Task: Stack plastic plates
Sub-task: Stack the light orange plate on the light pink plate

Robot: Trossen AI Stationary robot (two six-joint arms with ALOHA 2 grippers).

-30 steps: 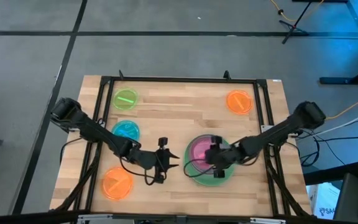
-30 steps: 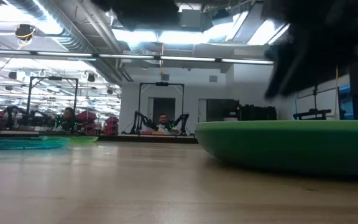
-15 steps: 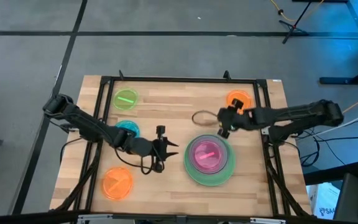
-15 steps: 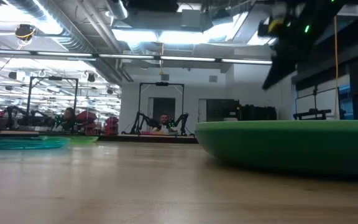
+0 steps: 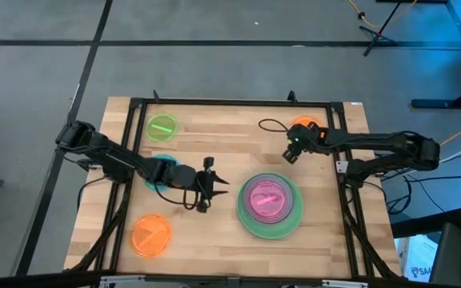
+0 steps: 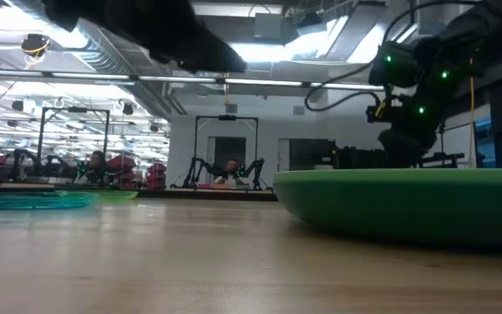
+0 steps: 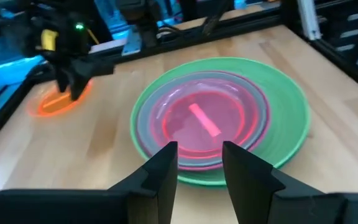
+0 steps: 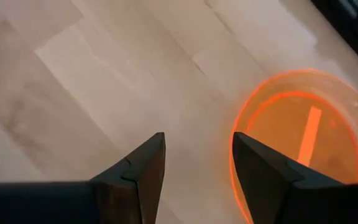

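Note:
A stack of plates [image 5: 270,205] lies at the table's centre right: a large green plate [image 7: 288,112] at the bottom, a grey-teal and a magenta one on it, a small pink one [image 7: 202,119] on top. My left gripper [image 5: 221,186] is open and empty, left of the stack, and points at it [image 7: 201,160]. My right gripper [image 5: 289,154] is open and empty beside the far-right orange plate [image 8: 300,137], with the plate's rim near one finger [image 8: 263,171]. Other small plates lie flat on the table: lime [image 5: 162,126], teal [image 5: 161,166] partly under my left arm, and a second orange one [image 5: 150,234].
A black frame [image 5: 238,102] runs around the tabletop's edges. Bare wood lies between the stack and the far edge, and along the near edge. In the low view, the green plate [image 6: 408,205] fills the right and a person sits far off in the room behind.
My right gripper has left the top of the stack and gone toward the table's far right, ending beside the far orange plate. The pink plate stays on the stack. My left gripper has gone a little toward the far edge, still open.

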